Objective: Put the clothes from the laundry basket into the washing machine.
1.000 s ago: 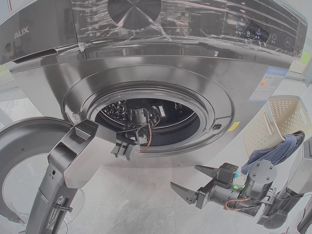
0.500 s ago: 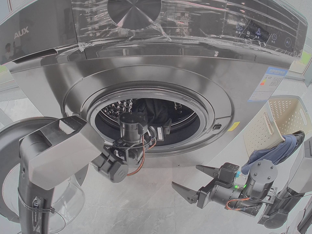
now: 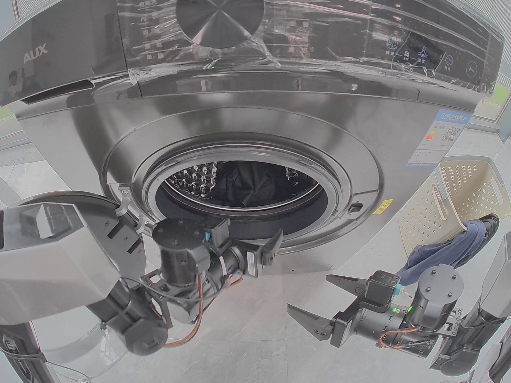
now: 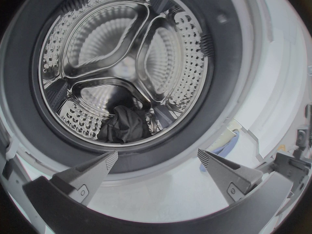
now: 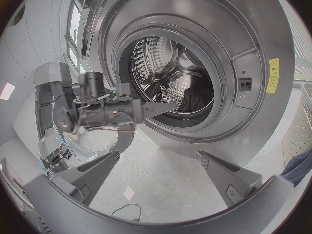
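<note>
Inside, dark garment [image 4: 125,127] on drum [image 4: 97,43] floor — left gripper [image 4: 156,154] wide, right gripper [image 5: 157,155] wide, both empty.

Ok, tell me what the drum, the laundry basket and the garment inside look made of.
Drum: polished metal, probably stainless steel; mirror-like reflections, punched holes. Laundry basket: matte cream plastic, seemingly; moulded perforated wall. Black garment: soft cloth, crumpled folds; fibre unclear.

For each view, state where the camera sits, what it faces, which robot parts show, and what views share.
Head view: on head, facing down at the washing machine; left pincer, right pincer.
Left wrist view: left wrist, facing into the drum; left pincer.
Right wrist view: right wrist, facing the machine's front; right pincer, left arm.
Shared: the black garment.
</note>
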Motion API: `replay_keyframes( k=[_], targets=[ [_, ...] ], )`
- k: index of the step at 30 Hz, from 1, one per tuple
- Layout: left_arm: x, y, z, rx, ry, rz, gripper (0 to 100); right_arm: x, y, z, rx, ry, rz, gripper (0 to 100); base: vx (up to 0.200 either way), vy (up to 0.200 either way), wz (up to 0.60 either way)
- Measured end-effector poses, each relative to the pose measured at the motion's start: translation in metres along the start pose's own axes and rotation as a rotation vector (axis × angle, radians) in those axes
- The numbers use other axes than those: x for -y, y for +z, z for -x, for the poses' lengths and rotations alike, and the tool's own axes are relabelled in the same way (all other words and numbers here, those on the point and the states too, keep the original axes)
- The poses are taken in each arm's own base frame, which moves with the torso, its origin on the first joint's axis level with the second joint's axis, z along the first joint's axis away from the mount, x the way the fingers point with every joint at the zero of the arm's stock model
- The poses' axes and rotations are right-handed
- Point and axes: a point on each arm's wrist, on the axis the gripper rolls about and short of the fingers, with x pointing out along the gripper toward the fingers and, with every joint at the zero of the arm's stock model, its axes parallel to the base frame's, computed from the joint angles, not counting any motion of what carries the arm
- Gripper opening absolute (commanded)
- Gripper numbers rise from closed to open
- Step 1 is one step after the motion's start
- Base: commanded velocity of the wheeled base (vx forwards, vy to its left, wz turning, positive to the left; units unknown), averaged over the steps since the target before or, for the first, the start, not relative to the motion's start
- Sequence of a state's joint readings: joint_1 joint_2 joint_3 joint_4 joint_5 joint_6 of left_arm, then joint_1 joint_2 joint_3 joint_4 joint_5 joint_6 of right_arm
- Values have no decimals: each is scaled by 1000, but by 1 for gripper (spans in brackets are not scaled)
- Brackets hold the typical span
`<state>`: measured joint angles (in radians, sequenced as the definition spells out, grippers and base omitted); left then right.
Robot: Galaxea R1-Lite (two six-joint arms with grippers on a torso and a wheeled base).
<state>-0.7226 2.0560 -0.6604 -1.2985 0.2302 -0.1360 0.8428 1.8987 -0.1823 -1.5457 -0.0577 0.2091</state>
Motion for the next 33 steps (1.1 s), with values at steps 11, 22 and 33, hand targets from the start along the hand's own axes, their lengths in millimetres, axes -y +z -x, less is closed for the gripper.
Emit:
replay_keyframes(
  k=[11, 22, 33],
  targets=[
    [8, -16, 84, -38, -111, -20, 100, 3, 5, 29, 8, -11, 3, 100, 0, 0, 0],
    [-4, 4, 149, 16, -157, -5, 100, 14, 30, 75, 120, -98, -18, 100, -109, 0, 0],
    [-28, 27, 190, 82, -88, 19, 100, 20, 41, 109, 166, -211, -39, 100, -55, 0, 0]
  ],
)
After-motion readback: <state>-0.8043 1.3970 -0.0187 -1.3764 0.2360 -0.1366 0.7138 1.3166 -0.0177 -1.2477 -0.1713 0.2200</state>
